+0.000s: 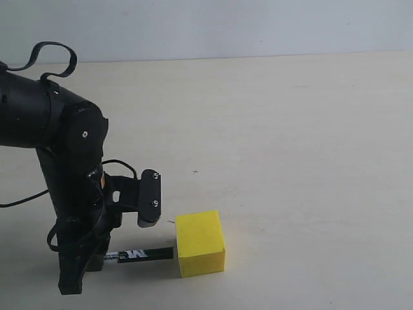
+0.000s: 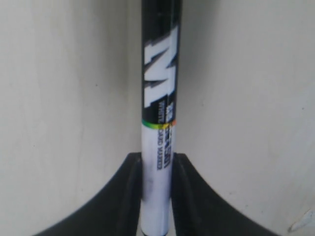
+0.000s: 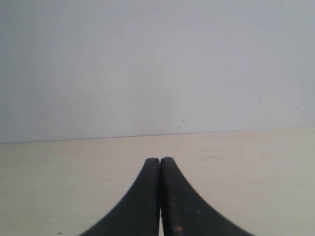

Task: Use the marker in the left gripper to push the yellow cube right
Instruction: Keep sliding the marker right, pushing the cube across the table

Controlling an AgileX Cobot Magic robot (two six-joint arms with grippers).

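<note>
The yellow cube (image 1: 200, 244) sits on the pale table near the front, left of centre. The marker (image 1: 139, 254) lies level just above the table. Its black end meets the cube's left face, and I cannot tell if they press together. My left gripper (image 1: 103, 257) is shut on the marker's white barrel, low at the left. In the left wrist view the marker (image 2: 158, 88) runs straight out from between the fingertips of the left gripper (image 2: 156, 158); the cube is outside that view. My right gripper (image 3: 160, 160) is shut on nothing and does not appear in the exterior view.
The thick black arm (image 1: 58, 129) with its looped cable fills the left side. Bare table (image 1: 310, 161) stretches to the right of the cube and behind it, up to a plain light wall.
</note>
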